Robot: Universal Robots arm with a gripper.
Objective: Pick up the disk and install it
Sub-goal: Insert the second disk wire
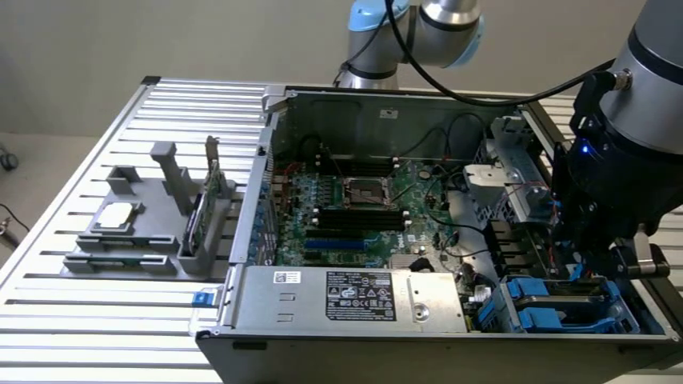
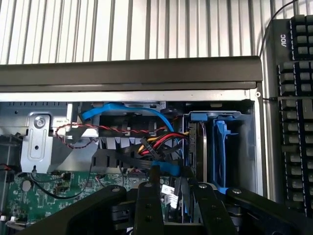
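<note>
Black pincer (image 2: 173, 205) fingers fill the foreground of the wrist view, standing part-way apart with a dark upright shape and cable ends between them; whether they clamp anything I cannot tell. Just beyond the fingertips stands the disk (image 2: 201, 147), on edge in the drive bay of the computer case (image 2: 132, 73), its dark metal side facing the cables and its blue carrier frame running across its upper edge and down beside it. In the exterior view the disk (image 1: 557, 298) sits in the case's near corner at the exterior view's right, directly under the pincer (image 1: 597, 268), which hangs over that bay. Beside the disk, deeper into the case, a blue data cable (image 2: 122, 110) and a bundle of red, yellow and black wires (image 2: 159, 142) cross the bay opening. Farther inside the case lies the green motherboard (image 1: 357, 204), with the silver power supply (image 1: 353, 298) along the case's near wall. Outside the case, a grey parts holder (image 1: 149, 228) stands on the slatted tabletop (image 1: 96, 320), and a black keyboard (image 2: 293, 112) lies along the case's drive-bay wall.
</note>
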